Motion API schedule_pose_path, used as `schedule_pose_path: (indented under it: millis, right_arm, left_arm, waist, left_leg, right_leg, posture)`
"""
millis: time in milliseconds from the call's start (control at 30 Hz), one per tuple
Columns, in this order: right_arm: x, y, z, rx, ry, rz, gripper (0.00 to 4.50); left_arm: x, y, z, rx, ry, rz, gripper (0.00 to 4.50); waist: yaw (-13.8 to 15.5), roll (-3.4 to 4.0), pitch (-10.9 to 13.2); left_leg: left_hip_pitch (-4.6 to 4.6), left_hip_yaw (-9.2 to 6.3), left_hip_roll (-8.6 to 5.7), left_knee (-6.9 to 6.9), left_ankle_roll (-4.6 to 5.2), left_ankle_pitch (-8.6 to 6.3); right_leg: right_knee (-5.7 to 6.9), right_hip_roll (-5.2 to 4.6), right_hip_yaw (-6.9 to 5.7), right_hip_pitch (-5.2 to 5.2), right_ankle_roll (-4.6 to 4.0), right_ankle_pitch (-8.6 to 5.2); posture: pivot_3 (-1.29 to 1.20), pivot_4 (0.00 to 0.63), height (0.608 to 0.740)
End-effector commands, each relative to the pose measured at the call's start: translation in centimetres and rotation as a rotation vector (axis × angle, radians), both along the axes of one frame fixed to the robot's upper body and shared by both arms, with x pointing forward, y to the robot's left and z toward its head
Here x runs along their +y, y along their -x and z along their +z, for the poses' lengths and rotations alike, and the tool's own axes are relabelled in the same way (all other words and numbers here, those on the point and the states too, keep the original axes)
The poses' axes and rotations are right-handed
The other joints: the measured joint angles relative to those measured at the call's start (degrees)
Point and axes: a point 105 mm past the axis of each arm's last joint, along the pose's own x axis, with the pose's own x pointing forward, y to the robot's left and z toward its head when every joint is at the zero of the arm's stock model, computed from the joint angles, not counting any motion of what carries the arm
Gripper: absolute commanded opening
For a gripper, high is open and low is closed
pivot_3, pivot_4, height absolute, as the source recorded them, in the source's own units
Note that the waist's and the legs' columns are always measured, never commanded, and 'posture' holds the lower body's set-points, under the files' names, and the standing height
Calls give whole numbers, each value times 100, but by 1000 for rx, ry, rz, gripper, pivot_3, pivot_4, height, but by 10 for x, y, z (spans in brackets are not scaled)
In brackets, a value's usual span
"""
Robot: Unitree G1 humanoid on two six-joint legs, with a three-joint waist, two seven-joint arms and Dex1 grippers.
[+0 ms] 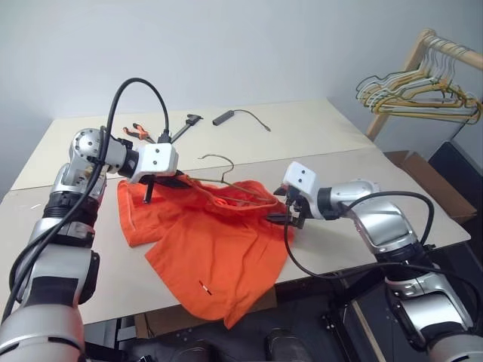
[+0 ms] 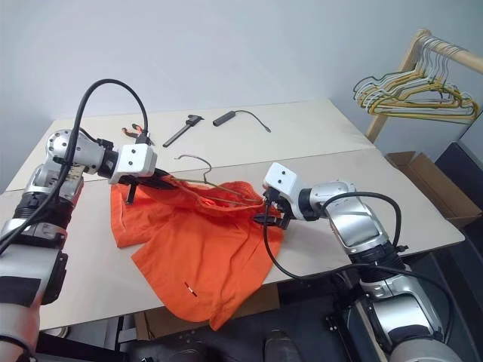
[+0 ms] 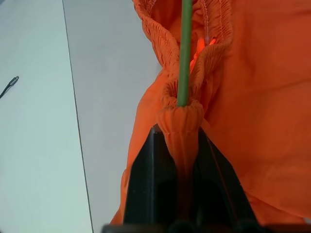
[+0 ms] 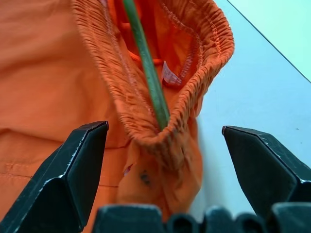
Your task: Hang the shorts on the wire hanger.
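The orange shorts [image 1: 211,249] lie spread on the table, and one leg hangs over the front edge. The wire hanger [image 1: 226,175] runs through the gathered waistband, with its hook sticking out above the fabric. My left gripper [image 1: 164,181] is shut on the left end of the waistband [image 3: 181,119], where the green-grey wire [image 3: 183,53] comes out of the fabric. My right gripper [image 1: 284,216] is open at the right end of the waistband. Its fingers [image 4: 77,160] stand wide on either side of the bunched elastic [image 4: 160,136] and the wire [image 4: 146,68], and do not touch them.
At the back of the table lie orange-handled pliers [image 1: 136,130], a black tool [image 1: 185,127] and a black cable piece [image 1: 226,117]. A wooden rack with bunched yellow and pale hangers [image 1: 423,90] stands at the far right, above a cardboard box [image 1: 430,181].
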Motion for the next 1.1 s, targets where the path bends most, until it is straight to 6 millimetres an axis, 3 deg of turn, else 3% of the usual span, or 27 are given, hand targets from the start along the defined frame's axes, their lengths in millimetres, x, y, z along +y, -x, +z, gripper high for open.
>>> schedule_pose_path:
  millis: [33,67,167,400,533,800,1000,1100]
  right_arm:
    - [6,-1,15,-57,-67,31,4383]
    - [9,0,18,-64,-84,45,4383]
    - [15,-1,25,-77,-136,57,3793]
    - [27,4,31,-105,-159,98,1337]
    - [28,6,29,-111,-146,104,157]
    - [18,6,31,-91,-133,65,133]
    - [1,13,42,-67,-170,15,127]
    - [-16,17,48,-29,-201,-65,124]
  left_arm:
    - [-2,2,18,-52,35,-17,12]
    - [-2,2,18,-51,34,-18,12]
    - [-2,4,17,-41,30,-23,12]
    - [-2,8,14,-23,16,-36,12]
    - [-6,8,11,-15,21,-47,12]
    - [-8,-7,20,-93,123,21,12]
    - [-5,-12,33,-61,270,66,1968]
    - [3,-17,51,-100,385,123,2924]
  waist:
    - [0,0,0]
    - [1,0,0]
    - [1,0,0]
    - [9,0,0]
    - [5,0,0]
    - [18,0,0]
    - [-5,0,0]
    - [-32,0,0]
  left_leg:
    - [-1,0,0,0,0,0]
    - [0,-1,0,0,0,0]
    - [0,-1,0,0,0,0]
    - [-1,-3,0,0,0,0]
    - [-1,-4,0,0,0,0]
    - [0,-4,-1,1,0,0]
    - [-4,-7,-1,0,0,0]
    - [-5,-7,0,1,0,0]
  right_leg:
    - [1,0,0,0,0,0]
    - [1,0,0,0,0,0]
    - [0,0,0,0,0,0]
    - [2,0,-1,1,0,0]
    - [3,0,-1,0,0,0]
    - [2,-1,-1,1,0,0]
    - [2,-1,-4,0,1,1]
    - [2,-3,-4,0,1,1]
  posture:
    - [-87,0,740]
    - [-86,0,740]
    - [-83,0,740]
    - [-86,0,740]
    - [-89,0,740]
    - [-99,0,740]
    - [-127,0,740]
    - [-149,0,740]
